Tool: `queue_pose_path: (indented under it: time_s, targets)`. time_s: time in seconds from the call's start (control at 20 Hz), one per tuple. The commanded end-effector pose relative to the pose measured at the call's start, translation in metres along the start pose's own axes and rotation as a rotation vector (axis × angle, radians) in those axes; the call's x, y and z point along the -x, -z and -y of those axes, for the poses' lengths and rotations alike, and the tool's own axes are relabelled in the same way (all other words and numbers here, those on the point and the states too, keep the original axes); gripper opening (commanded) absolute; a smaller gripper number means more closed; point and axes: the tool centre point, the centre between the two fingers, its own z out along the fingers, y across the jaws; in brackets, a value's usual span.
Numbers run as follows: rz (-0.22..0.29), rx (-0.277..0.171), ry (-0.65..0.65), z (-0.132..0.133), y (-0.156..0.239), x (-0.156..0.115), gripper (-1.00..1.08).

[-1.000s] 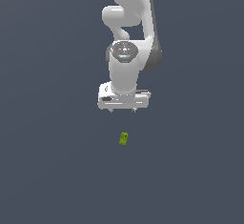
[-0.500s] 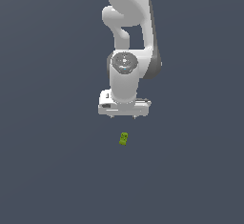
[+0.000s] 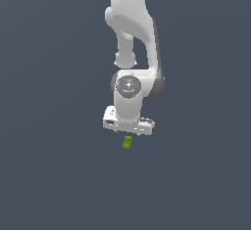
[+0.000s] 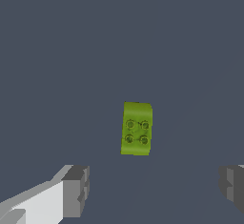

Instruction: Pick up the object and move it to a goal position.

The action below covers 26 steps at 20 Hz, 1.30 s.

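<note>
Object [image 4: 137, 128]: lime-green studded blocky brick; grey-padded fingers [image 4: 76, 189] spread apart, empty.

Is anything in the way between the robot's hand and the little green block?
No, nothing visible is in the way. The hand hangs over the green block with only plain grey floor around it. In the wrist view, the block lies alone beyond the two spread fingers, touching neither.

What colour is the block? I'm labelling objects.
Lime green with four darker green round studs; clearest in the wrist view.
</note>
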Motion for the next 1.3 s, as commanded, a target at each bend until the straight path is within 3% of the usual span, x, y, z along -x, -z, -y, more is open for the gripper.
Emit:
queue_pose_path:
  time_s: [0.0,0.6,1.25]
  targets:
    - [-0.006,-0.001,-0.029,0.002,-0.01,-0.006,1.0]
    - [-0.011,-0.002,-0.061,0.004,-0.026,-0.012,1.0]
    - [-0.012,-0.003,-0.064,0.004,-0.073,-0.013,1.0]
